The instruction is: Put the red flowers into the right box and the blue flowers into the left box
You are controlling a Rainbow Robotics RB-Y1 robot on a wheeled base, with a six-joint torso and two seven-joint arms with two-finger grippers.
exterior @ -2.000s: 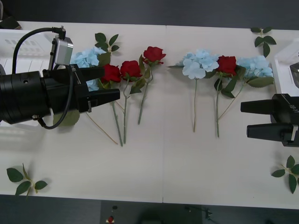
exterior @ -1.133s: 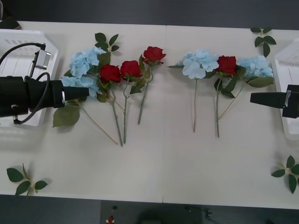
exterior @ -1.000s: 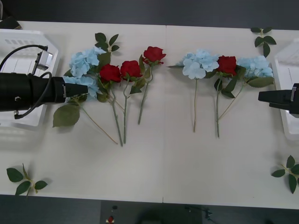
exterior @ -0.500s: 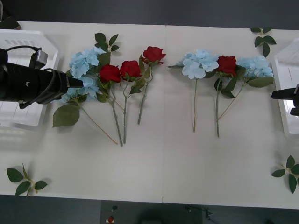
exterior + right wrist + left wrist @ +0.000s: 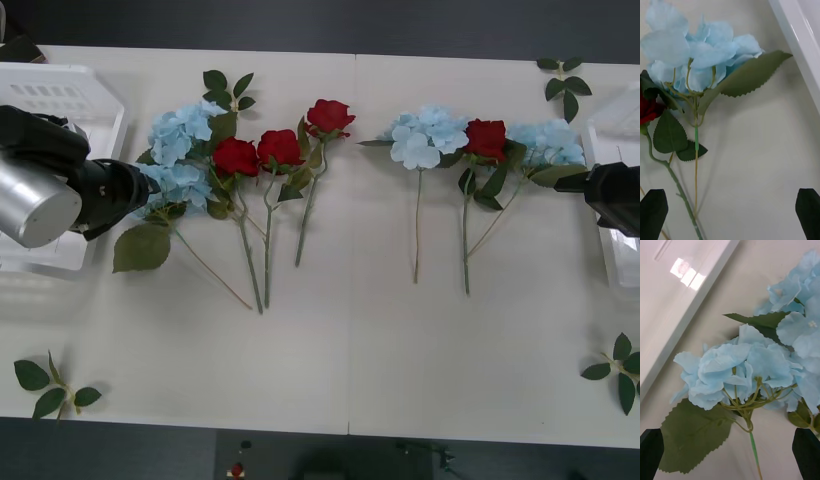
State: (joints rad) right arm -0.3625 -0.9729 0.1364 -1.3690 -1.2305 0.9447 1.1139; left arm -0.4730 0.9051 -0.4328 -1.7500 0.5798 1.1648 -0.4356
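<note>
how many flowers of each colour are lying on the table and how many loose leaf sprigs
red flowers: 4
blue flowers: 4
loose leaf sprigs: 4
total: 12

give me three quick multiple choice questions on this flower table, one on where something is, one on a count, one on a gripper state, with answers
1. Where is the left gripper?
A. At the blue flower next to the left box
B. Over the right box
C. At the loose leaf sprig by the near edge

2. How many red flowers lie on the table?
A. Two
B. Four
C. Six

3. How are the right gripper's fingers?
A. Shut on a stem
B. Shut on nothing
C. Open

Answers:
1. A, its tip meets the blue flower beside the left box.
2. B, three left of centre, one right.
3. C, its fingers sit at the right wrist view's two corners, apart.
</note>
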